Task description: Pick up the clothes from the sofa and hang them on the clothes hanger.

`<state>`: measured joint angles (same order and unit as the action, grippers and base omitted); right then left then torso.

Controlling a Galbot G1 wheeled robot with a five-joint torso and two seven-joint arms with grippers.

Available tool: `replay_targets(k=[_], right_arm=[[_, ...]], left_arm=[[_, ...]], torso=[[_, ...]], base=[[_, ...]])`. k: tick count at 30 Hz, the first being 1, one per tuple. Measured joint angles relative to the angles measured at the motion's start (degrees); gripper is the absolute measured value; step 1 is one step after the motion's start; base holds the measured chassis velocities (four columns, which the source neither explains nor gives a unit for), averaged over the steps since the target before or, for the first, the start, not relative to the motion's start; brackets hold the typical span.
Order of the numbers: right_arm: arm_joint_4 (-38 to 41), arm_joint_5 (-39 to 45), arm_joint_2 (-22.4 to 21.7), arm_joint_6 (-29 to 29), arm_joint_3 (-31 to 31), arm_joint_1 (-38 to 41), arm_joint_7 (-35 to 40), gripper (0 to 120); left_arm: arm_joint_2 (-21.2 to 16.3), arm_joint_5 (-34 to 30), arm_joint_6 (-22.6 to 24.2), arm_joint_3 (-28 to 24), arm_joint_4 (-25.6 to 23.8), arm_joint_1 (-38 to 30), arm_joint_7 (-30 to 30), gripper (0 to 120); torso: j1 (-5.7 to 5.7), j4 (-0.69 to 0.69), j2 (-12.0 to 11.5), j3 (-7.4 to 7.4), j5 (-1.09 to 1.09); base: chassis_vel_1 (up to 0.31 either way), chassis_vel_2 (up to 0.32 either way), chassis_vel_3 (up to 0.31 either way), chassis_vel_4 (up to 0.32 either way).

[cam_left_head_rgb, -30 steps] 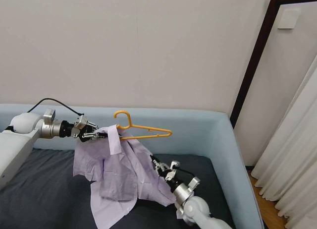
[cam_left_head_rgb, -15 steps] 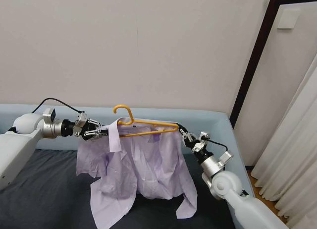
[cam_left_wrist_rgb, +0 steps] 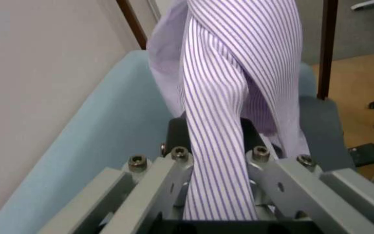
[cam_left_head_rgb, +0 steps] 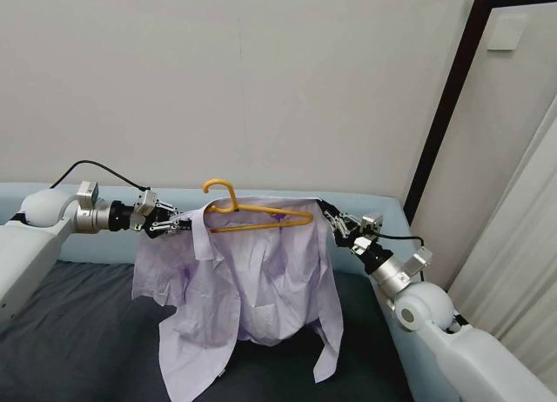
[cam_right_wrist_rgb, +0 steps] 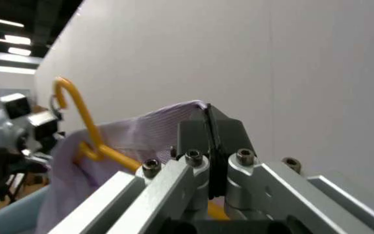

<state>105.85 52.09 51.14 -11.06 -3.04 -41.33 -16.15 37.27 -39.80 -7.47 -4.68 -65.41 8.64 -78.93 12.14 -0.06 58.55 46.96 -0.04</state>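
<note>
As the right tool (cam_left_head_rgb: 328,214) rose, the shirt (cam_left_head_rgb: 261,276) spread wider.

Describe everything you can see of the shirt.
The shirt is light cloth with fine purple-and-white stripes and a collar, and it seems open at the front. It hangs spread out in the air above the sofa. Only its shoulder at the left is draped over the yellow hanger, and a sleeve and the hem dangle low. The left gripper is shut on a twisted fold at one shoulder. The right gripper pinches the opposite shoulder edge by the hanger's end.
</note>
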Motion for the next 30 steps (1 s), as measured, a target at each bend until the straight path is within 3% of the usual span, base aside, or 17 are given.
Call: replay_targets(k=[8,17,25,30], right_arm=[[7.32,1.89,-2.98,0.45,1.66,-3.01,-2.14,0],[9.15,5.02,-3.0,1.72,5.22,-4.95,-0.94,0],[14.22,20.11,-2.17,5.93,9.94,-5.01,6.68,0],[14.9,24.15,-0.76,6.28,11.11,-3.42,6.48,0]], left_arm=[[0.0,2.04,-0.55,0.17,-0.98,0.92,3.72,7],[0.14,2.3,-0.56,0.25,-1.12,0.98,4.99,7],[0.33,2.34,-0.86,0.54,0.72,0.27,5.03,7],[0.75,3.31,-1.37,0.94,1.16,1.06,5.33,7]], torso=[[0.0,0.0,0.0,0.0,0.0],[0.0,-0.01,0.0,0.0,0.0],[0.0,-0.01,-0.01,0.0,0.0],[0.0,0.0,-0.01,0.0,0.01]], base=[[0.0,0.0,0.0,0.0],[0.0,0.0,0.0,0.0],[0.0,0.0,0.0,0.0],[0.0,0.0,0.0,0.0]])
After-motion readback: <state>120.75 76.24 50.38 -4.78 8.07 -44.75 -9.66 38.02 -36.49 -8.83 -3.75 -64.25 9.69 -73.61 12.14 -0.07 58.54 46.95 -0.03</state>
